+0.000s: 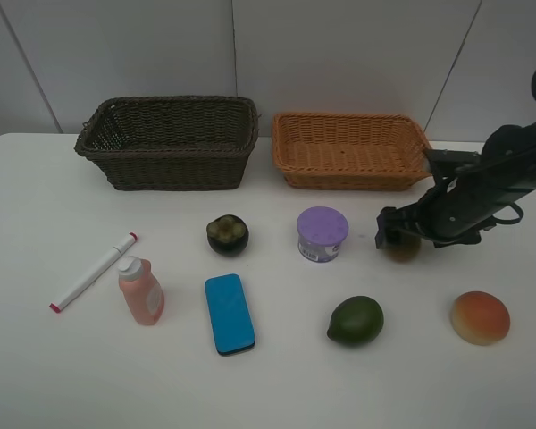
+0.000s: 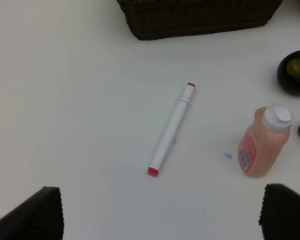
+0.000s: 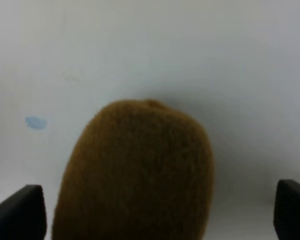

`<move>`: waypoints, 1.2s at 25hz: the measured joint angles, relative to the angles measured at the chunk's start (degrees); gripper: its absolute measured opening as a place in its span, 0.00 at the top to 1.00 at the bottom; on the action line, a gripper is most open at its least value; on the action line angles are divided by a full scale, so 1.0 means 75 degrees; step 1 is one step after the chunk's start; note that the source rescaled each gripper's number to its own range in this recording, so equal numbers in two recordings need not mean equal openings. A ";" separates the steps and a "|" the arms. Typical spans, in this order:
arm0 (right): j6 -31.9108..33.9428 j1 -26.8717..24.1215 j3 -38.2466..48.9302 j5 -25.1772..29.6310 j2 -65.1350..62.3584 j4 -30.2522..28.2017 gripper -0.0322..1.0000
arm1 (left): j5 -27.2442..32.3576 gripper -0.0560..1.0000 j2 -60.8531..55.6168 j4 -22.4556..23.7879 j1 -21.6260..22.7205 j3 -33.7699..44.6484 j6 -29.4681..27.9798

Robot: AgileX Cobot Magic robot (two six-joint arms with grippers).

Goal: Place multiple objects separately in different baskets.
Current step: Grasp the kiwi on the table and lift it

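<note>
1. Right gripper (image 1: 398,234): jaws wide apart on either side of the kiwi (image 3: 140,170), not touching it.
2. Left gripper (image 2: 160,220): jaws wide apart above the table (image 1: 36,375), near the marker (image 2: 171,129) and the bottle (image 2: 262,142).
3. Kiwi: on the table, right of the tub (image 1: 322,234), in front of the orange basket (image 1: 348,174).
4. Dark basket (image 1: 165,165): beside the orange basket, at the back.

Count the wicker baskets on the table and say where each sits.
2. The dark brown rectangular wicker basket sits back left; the light orange rectangular wicker basket sits just right of it. None appears hidden.
</note>
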 joint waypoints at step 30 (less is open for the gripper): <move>0.0023 0.0000 0.0000 -0.0229 0.0062 0.0078 0.96 | 0.0000 0.00 0.0000 0.0000 0.0000 0.0000 0.0000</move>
